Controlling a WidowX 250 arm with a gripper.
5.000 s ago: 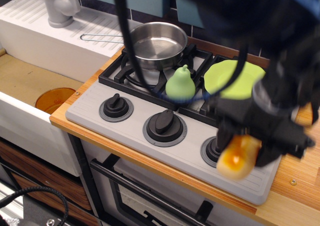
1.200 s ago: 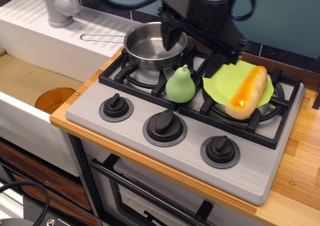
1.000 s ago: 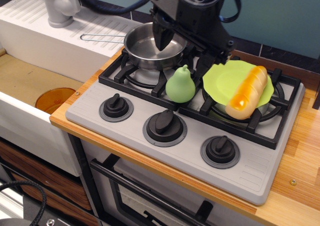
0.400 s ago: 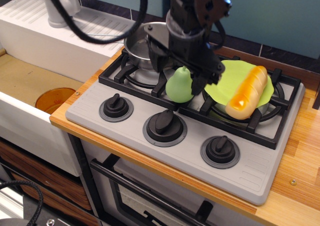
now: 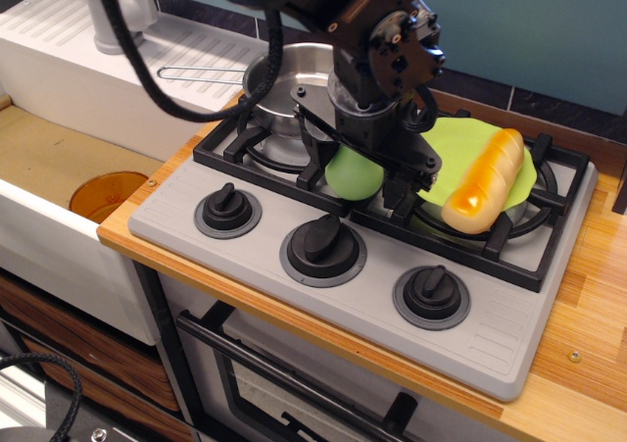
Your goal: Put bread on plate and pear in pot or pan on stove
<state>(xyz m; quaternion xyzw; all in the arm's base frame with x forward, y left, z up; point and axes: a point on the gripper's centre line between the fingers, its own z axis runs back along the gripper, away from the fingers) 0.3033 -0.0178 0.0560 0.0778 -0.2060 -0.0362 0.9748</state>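
Observation:
The light-green pear (image 5: 351, 177) stands on the stove (image 5: 490, 336) between the left and right burners, its top hidden by my arm. My gripper (image 5: 359, 171) is down over it, jaws open, one finger on each side of the pear. The golden bread (image 5: 482, 181) lies across the lime-green plate (image 5: 447, 146) on the right rear burner. The steel saucepan (image 5: 284, 77) sits on the left rear burner, half hidden behind my arm; its wire handle (image 5: 196, 73) points left.
Three black knobs (image 5: 323, 242) line the stove's front. A white sink unit with a grey faucet (image 5: 122, 9) stands to the left, with an orange disc (image 5: 108, 195) in the basin. Wooden counter (image 5: 588, 295) lies to the right.
The bread was carried by the gripper and now lies on the plate. The gripper then moved to the left, and now straddles the pear.

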